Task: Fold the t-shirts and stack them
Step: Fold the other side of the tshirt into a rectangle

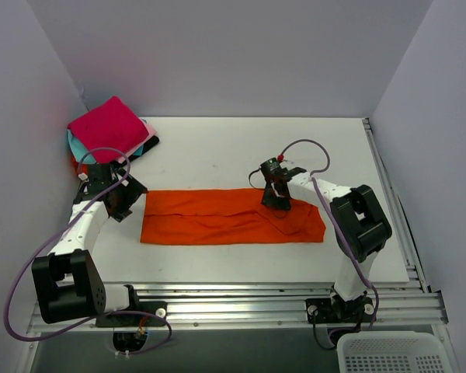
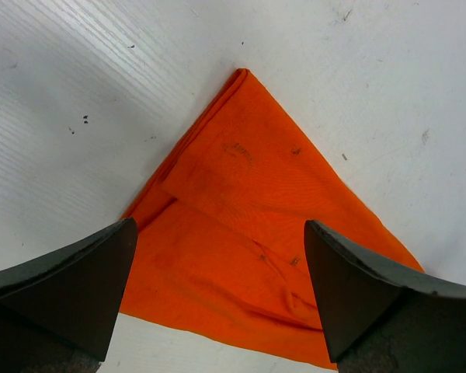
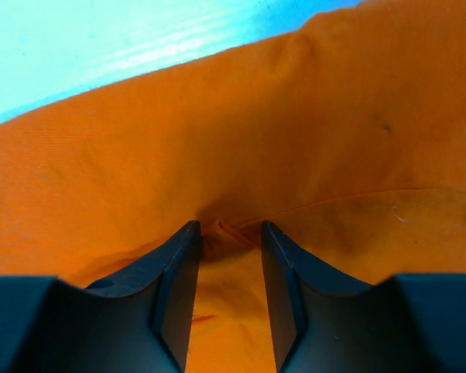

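The large bright orange t-shirt (image 1: 217, 217) lies folded into a long strip across the table's middle. My left gripper (image 1: 132, 200) is open just off the strip's left end; in the left wrist view (image 2: 220, 225) its jaws stand wide apart above a corner of the shirt (image 2: 248, 179). My right gripper (image 1: 277, 200) is down on the strip's far edge, right of centre. In the right wrist view (image 3: 230, 227) its jaws are narrow, with a ridge of the orange cloth (image 3: 217, 116) lying between the tips. A stack of folded shirts sits at the back left, with magenta (image 1: 109, 126) on top of teal (image 1: 78, 148).
Light pink (image 1: 149, 128) and black (image 1: 147, 146) cloth edges stick out of the stack's right side. White walls close in the table on three sides. A white basket (image 1: 388, 353) stands beyond the near right corner. Metal rails run along the front edge.
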Controlling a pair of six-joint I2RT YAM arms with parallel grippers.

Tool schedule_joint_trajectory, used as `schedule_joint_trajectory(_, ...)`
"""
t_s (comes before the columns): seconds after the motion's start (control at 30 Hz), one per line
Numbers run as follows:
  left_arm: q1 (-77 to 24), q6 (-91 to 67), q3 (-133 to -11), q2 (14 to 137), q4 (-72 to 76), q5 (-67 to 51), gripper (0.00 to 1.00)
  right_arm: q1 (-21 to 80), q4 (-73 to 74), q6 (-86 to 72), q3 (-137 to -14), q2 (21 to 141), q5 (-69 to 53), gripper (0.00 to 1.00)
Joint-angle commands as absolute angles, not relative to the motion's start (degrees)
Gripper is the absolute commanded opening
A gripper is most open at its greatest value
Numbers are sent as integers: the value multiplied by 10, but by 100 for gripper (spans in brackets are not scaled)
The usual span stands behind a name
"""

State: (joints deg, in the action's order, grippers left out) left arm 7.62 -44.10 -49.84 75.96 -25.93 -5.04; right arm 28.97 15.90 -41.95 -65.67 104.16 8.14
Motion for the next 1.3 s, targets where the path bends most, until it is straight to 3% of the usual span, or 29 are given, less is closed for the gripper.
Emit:
schedule_joint_trajectory(0.0,79,-428,-512,759,-237,-56,98,294,169,-423,-649,1035,96,33)
schedule_joint_trajectory(0.1,79,-426,-508,759,-238,-55,98,294,170,-422,-647,1035,95,28)
schedule_joint_trajectory(0.27,79,-426,-503,757,-236,-56,98,296,174,-421,-650,1037,99,8)
schedule_joint_trajectory(0.4,80,-427,-501,755,-236,-58,98,300,179,-420,-654,1039,102,0)
schedule_joint_trajectory(0.87,79,-439,-498,752,-229,-64,97,324,269,-425,-705,991,126,0)
schedule_joint_trajectory(1.27,79,-447,-478,730,-226,-63,98,354,299,-446,-670,959,126,0)
